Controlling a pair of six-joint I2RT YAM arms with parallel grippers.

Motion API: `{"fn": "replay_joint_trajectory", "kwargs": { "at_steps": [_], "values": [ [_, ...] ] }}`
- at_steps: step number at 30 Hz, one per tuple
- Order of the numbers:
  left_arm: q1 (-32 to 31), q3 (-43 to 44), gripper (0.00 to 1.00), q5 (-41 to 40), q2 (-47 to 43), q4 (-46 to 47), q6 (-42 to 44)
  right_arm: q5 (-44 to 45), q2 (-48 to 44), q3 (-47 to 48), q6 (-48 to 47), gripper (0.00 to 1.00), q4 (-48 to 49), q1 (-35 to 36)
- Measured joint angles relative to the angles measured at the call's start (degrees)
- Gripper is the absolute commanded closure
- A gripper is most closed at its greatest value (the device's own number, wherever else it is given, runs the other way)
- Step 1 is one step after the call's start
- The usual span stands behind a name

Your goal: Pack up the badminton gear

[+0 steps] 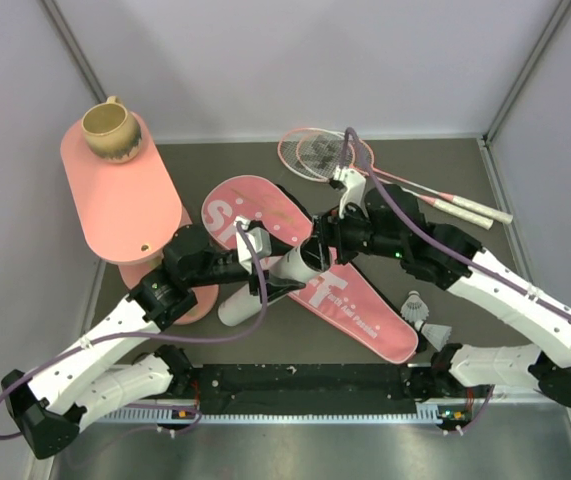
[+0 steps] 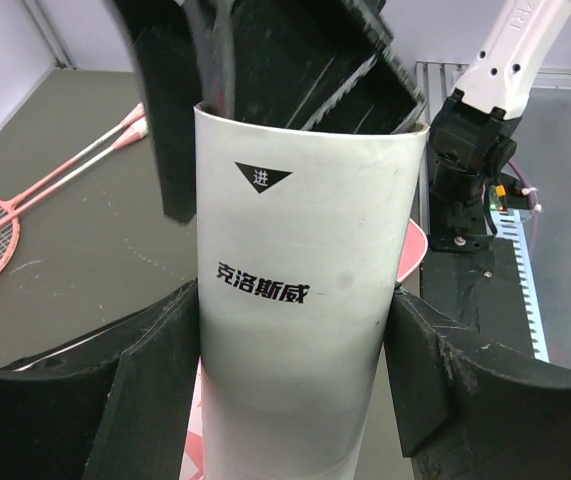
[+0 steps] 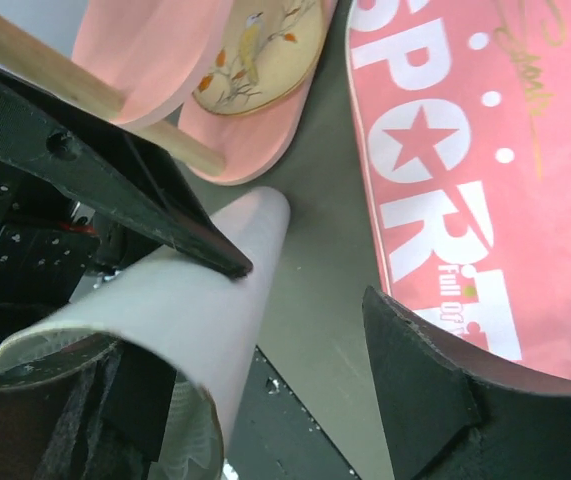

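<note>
Shuttlecock-loading is the step in hand. The left gripper clamps the white tube mid-scene, tilted over the pink bag. The right gripper hangs at the tube's open mouth, jaws apart and holding nothing. Two shuttlecocks lie on the tabletop, near right; the rackets lie far right. Next, the right arm should probably fetch a shuttlecock while the left steadies the tube.

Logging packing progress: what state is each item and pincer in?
white tube: tilted, mouth open, gripped.
left pincer: shut on the white tube.
right pincer: open, at the tube's mouth.
pink bag: lying flat on the table.
rackets: lying on the table, outside the bag.
shuttlecocks: two loose on the table.
mug: upright.
</note>
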Motion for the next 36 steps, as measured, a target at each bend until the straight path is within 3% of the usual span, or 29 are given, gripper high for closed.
{"fn": "replay_joint_trajectory", "kwargs": {
  "at_steps": [4, 12, 15, 17, 21, 24, 30, 36],
  "values": [
    [-0.17, 0.00, 0.98, -1.95, -0.28, 0.17, -0.04, 5.62, -4.52, -0.52, -0.79, 0.21, -0.79, 0.33],
    [-0.15, -0.04, 0.98, -4.17, -0.24, 0.57, -0.28, 20.35, -22.77, -4.55, -0.98, 0.18, -1.36, 0.31],
    [-0.17, -0.04, 0.98, -4.28, -0.11, 0.70, -0.46, 26.91, -25.53, -7.15, 1.46, 0.18, -4.09, -2.47],
    [-0.17, -0.04, 0.98, -4.44, 0.17, 1.03, -0.74, 28.28, -24.33, -8.57, 3.54, 0.20, -7.43, -10.25],
    [-0.17, -0.04, 0.98, -5.31, 1.27, 2.21, -1.84, 25.11, -19.28, -12.28, 7.32, 0.21, -13.44, -26.25],
    [-0.15, -0.04, 0.98, -5.79, 1.79, 2.56, -2.62, 20.55, -15.58, -17.46, 10.01, 0.21, -15.87, -33.90],
    [-0.15, -0.04, 0.98, -6.69, 1.77, 2.64, -3.65, 12.57, -15.96, -34.10, 18.16, 0.19, -16.85, -36.48],
    [-0.17, 4.48, 0.97, -8.74, 5.40, -0.42, -8.37, 10.36, -27.10, -45.68, 31.82, 0.20, -16.55, -36.54]
  ]
}}
